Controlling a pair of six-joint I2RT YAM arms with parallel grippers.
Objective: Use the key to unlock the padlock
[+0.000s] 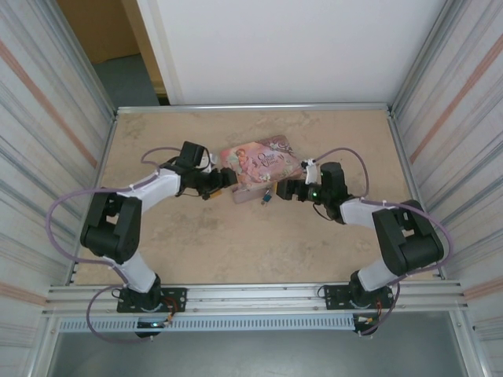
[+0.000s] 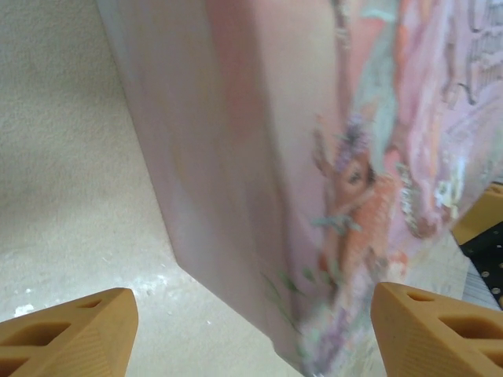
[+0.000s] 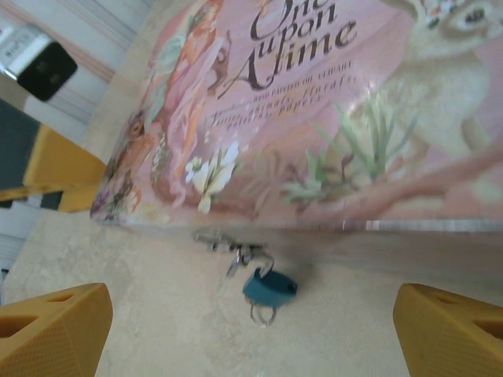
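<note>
A small teal padlock [image 3: 269, 287] [image 1: 267, 198] lies on the table against the near side of the pink decorated tin [image 3: 314, 102] [image 1: 259, 166]. Its thin silver shackle is hooked into the tin's metal hasp [image 3: 228, 245]. A thin silver loop [image 3: 263, 316] sticks out of the body's near end; it looks like the key's head, but it is too small to be sure. My right gripper [image 3: 251, 338] [image 1: 283, 190] is open, and the padlock sits just ahead of it, between its orange fingers. My left gripper [image 2: 251, 345] [image 1: 228, 182] is open around the tin's left corner [image 2: 259, 236], which looks blurred.
The tin lies flat in the middle of the beige table [image 1: 236, 243]. Corrugated metal walls [image 1: 47, 118] close in both sides and a white panel [image 1: 291, 47] stands at the back. The left gripper's orange finger [image 3: 59, 177] shows at the tin's far corner in the right wrist view.
</note>
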